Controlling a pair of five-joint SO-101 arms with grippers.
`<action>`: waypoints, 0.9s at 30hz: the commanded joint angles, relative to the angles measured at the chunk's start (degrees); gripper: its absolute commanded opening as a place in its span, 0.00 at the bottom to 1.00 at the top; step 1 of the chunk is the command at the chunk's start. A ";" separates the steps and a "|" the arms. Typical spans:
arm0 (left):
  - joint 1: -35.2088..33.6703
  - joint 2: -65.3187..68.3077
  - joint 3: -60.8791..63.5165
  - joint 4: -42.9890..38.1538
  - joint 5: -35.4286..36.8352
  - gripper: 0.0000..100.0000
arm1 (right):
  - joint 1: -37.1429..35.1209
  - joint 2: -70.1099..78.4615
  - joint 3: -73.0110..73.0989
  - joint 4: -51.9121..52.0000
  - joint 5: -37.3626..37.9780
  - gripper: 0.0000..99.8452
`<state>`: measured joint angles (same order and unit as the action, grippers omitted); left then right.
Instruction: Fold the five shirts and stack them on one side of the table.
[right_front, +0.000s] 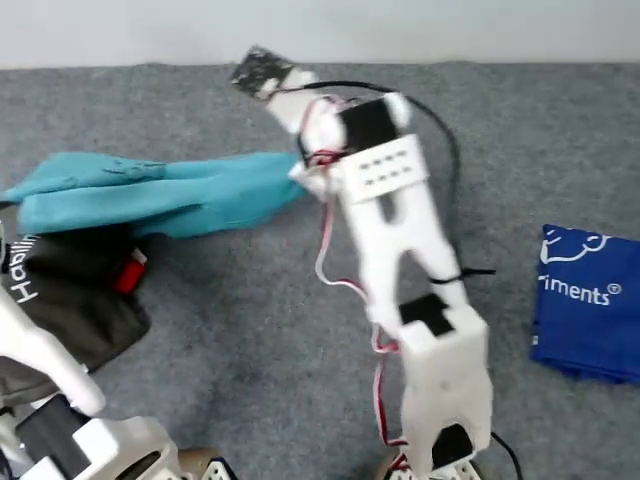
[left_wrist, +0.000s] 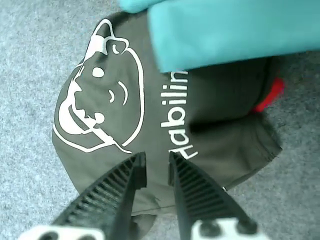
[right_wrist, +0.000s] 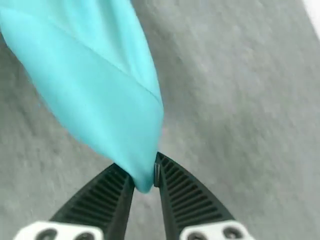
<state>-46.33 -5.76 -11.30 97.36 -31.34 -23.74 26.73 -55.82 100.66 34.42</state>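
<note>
The teal shirt looks light, limp knit cloth that will likely sag and slide on itself, so it is best held at a hem or corner, not mid-panel. The right hand pinches one bunched end between ribbed black fingers. From there the cloth runs as a long loose fold over the grey felt-like worktop and onto the dark shirt, a soft printed one lying rumpled at one side. The left hand hangs above that dark shirt, fingers slightly apart, gripping nothing. A blue shirt lies folded at the opposite side.
</note>
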 joint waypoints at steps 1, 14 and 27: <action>1.32 -2.90 -0.40 0.79 0.00 0.09 | 5.93 -13.85 7.91 2.33 3.52 0.01; 15.47 -9.05 1.98 3.08 0.00 0.09 | 26.77 -31.25 19.16 2.33 14.86 0.01; 45.10 -8.97 29.58 -7.82 0.00 0.10 | 24.48 -31.34 36.57 2.15 11.08 0.01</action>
<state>-5.80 -13.85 14.11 95.08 -31.34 1.32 -2.55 -19.78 100.66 47.43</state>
